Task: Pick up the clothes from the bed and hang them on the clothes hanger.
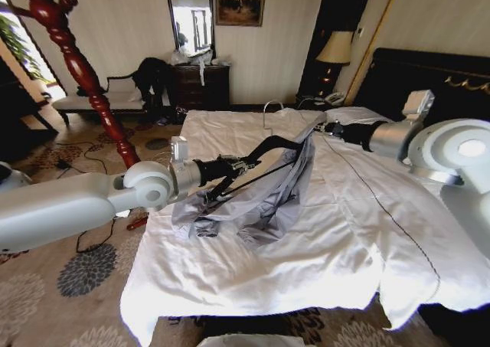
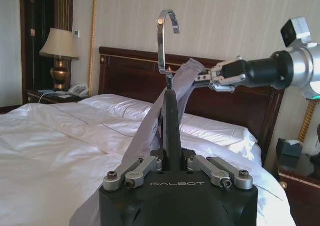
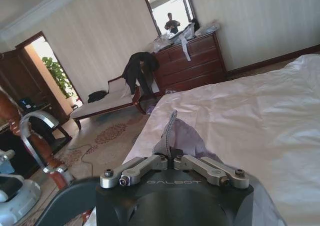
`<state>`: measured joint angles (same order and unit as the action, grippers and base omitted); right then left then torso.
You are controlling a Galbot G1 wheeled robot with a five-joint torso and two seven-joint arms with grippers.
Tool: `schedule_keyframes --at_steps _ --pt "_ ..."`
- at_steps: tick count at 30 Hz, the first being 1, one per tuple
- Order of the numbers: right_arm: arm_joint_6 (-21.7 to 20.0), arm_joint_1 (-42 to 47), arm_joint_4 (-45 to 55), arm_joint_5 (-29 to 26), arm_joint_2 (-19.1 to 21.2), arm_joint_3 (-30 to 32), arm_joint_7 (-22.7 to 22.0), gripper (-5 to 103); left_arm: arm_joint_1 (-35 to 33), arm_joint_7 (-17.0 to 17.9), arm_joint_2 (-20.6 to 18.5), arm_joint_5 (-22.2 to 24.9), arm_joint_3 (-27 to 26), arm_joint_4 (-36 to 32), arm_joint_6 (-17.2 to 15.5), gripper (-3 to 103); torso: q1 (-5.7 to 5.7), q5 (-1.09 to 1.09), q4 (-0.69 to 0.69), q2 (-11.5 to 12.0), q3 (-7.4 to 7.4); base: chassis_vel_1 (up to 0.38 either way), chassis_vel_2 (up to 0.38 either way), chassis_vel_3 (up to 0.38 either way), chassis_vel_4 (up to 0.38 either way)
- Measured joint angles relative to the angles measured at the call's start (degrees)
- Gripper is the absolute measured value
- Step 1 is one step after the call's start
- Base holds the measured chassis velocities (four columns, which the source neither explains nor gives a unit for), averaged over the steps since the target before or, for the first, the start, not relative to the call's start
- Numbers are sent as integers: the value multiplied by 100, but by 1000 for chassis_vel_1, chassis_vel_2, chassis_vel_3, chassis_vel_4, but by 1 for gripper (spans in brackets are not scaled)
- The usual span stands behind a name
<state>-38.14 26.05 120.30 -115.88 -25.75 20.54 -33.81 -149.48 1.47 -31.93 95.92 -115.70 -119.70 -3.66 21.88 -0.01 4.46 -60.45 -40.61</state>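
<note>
- My left gripper point(image 1: 246, 165) is out over the bed point(image 1: 360, 232). Its fingers are pinched tight on the black clothes hanger point(image 1: 269, 144).
- In the left wrist view the hanger's silver hook point(image 2: 167, 39) sticks straight up, away from that gripper point(image 2: 172, 162).
- The grey-blue shirt point(image 1: 264, 190) hangs over the hanger. Most of it sags down below my left gripper and lies in a heap on the white sheet.
- My right gripper point(image 1: 325, 129) is past the hanger, on the far side of it from my left gripper. Its fingers are squeezed together on a top edge of the shirt, and it holds that edge up off the bed.
</note>
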Motion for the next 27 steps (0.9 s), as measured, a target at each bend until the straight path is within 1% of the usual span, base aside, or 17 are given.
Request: schedule_keyframes --at_steps 3,6,7,8,12,14,17,18,19,24,27 --pt "-32 76 107 98 73 3 92 1 -103 65 -168 30 -136 17 0 16 0 0 0 0 0 0 0 0 0" --pt "-73 89 118 163 117 2 159 1 -158 109 -247 49 -207 -14 1 16 0 3 1 0 0 0 0 0 0" --pt "-93 106 123 233 154 2 217 1 -192 144 -271 90 -253 -34 0 16 0 2 0 0 0 0 0 0 0" --pt "-119 158 127 426 227 -2 345 1 -238 166 -297 174 -332 -95 1 16 0 0 1 0 0 0 0 0 0" --pt "-130 213 78 610 251 -15 425 1 -266 166 -296 222 -371 -230 -8 16 -1 2 0 -1 0 0 0 0 0" --pt "-127 215 86 614 242 -15 426 1 -283 161 -290 183 -371 -226 -12 16 -1 3 0 0 0 0 0 0 0" --pt "-102 136 276 465 240 -14 430 1 -360 155 -319 66 -361 -35 -18 16 0 2 0 0 0 0 0 0 0" --pt "-78 12 451 285 232 -21 404 1 -441 152 -399 -8 -401 123 -22 16 -1 -2 -2 0 0 0 0 0 0" --pt "-78 12 451 285 232 -21 404 1 -441 152 -399 -8 -401 123 -22 16 -1 -2 -2 0 0 0 0 0 0" --pt "-4 -272 839 -206 308 1 315 1 -723 148 -683 -144 -647 577 -22 16 0 0 2 0 0 0 0 0 0" --pt "13 -327 881 -299 325 10 308 1 -761 153 -761 -158 -662 610 -22 16 0 0 1 0 0 0 0 0 0"
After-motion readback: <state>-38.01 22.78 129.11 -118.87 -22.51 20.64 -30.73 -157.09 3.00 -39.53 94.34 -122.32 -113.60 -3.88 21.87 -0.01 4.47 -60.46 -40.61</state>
